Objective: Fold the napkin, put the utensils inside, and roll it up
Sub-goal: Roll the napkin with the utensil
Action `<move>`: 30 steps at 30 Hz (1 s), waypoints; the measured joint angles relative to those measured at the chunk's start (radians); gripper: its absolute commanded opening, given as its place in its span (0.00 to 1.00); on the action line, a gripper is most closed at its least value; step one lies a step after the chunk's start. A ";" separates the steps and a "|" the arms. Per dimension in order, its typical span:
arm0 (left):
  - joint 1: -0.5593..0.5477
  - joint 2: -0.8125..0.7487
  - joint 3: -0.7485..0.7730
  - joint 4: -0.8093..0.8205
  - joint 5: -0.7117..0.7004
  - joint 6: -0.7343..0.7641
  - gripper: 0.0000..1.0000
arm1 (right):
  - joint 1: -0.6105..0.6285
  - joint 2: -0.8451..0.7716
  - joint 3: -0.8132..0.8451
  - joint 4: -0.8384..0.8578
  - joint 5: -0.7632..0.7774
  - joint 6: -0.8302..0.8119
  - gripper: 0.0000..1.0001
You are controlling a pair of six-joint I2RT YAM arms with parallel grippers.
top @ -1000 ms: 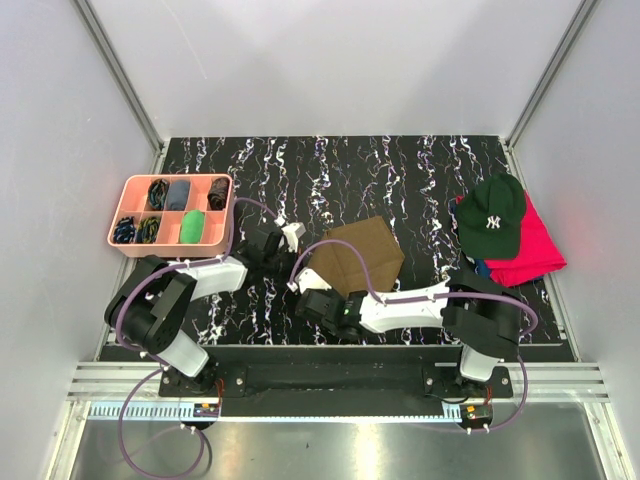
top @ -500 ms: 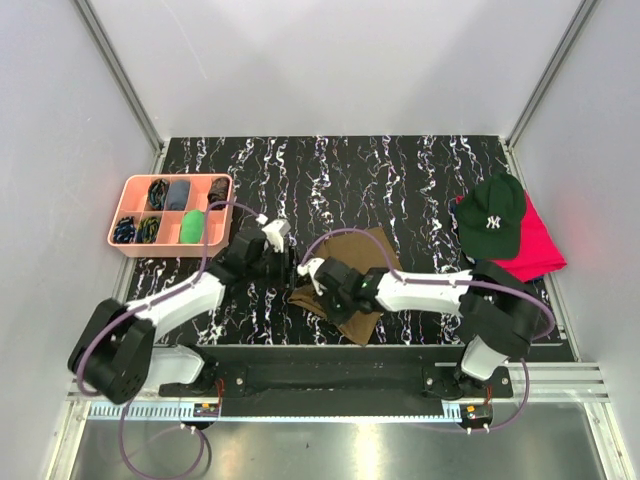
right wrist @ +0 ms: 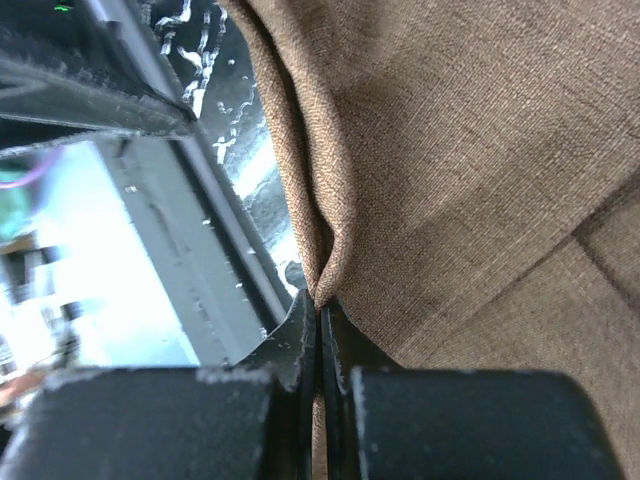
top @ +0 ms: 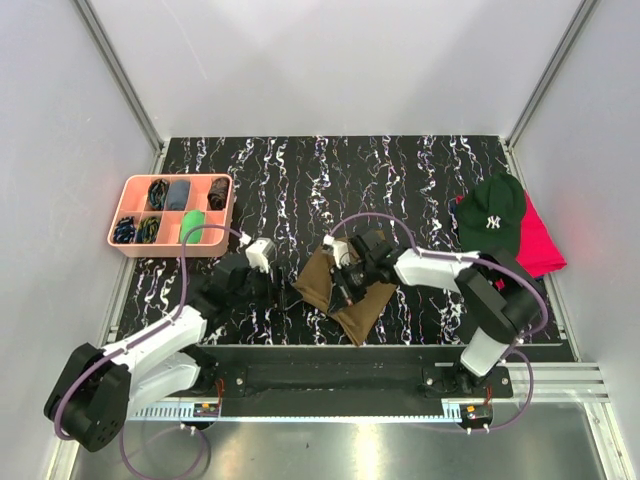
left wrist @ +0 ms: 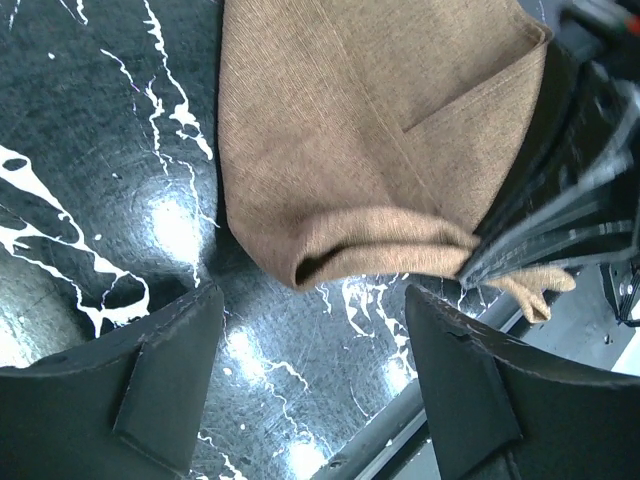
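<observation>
Napkin (top: 362,312) lies bunched and partly folded on the black marbled table (top: 400,170), close to its near edge and between the two arms. The right gripper (top: 346,282) reaches in from the right and rests on the cloth; in the right wrist view its fingers (right wrist: 290,360) are pressed tight together, pinching a raised ridge of the olive-brown fabric (right wrist: 480,150), which creases upward from the pinch. The left gripper (top: 282,292) sits just beside the cloth's left end with its fingers (left wrist: 170,380) spread wide and nothing between them. In the left wrist view the napkin's rounded, tucked-under edge (left wrist: 370,250) lies just beyond the gap, apart from both pads, and one layer overlaps another along a straight hem near the upper right. The dark shape at that view's right edge is the right gripper. A pink compartment tray (top: 118,235) stands at the table's left side, and a dark green cap (top: 490,215) rests on a red cloth (top: 545,250) at the right.
</observation>
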 measured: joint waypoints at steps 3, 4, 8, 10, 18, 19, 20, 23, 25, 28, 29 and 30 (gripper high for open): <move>0.000 -0.021 -0.026 0.026 0.002 -0.002 0.79 | -0.049 0.055 0.009 0.019 -0.111 0.009 0.00; 0.000 -0.025 -0.029 0.029 0.002 -0.001 0.79 | -0.063 0.079 0.013 0.025 -0.150 0.011 0.00; 0.000 -0.023 -0.031 0.048 0.000 0.000 0.79 | -0.107 0.164 0.025 0.042 -0.257 0.016 0.00; 0.000 -0.013 -0.031 0.058 -0.002 0.004 0.78 | -0.126 0.193 0.027 0.046 -0.301 0.020 0.00; 0.000 0.062 -0.031 0.109 -0.013 0.048 0.75 | -0.197 0.264 0.050 0.086 -0.426 0.051 0.00; 0.000 0.070 -0.031 0.121 -0.013 0.054 0.74 | -0.202 0.274 0.056 0.088 -0.435 0.054 0.00; 0.000 0.082 -0.031 0.137 -0.014 0.061 0.72 | -0.206 0.284 0.060 0.092 -0.442 0.056 0.00; 0.000 0.115 -0.031 0.171 -0.016 0.076 0.68 | -0.211 0.306 0.067 0.095 -0.458 0.063 0.00; 0.000 0.143 -0.031 0.199 -0.017 0.084 0.67 | -0.211 0.313 0.068 0.095 -0.464 0.066 0.00; 0.000 0.185 -0.031 0.239 -0.017 0.093 0.64 | -0.211 0.315 0.068 0.097 -0.470 0.068 0.00; 0.000 0.199 -0.030 0.255 -0.017 0.095 0.63 | -0.212 0.316 0.068 0.098 -0.473 0.068 0.00; 0.000 0.212 -0.030 0.270 -0.018 0.097 0.63 | -0.212 0.318 0.068 0.101 -0.475 0.068 0.00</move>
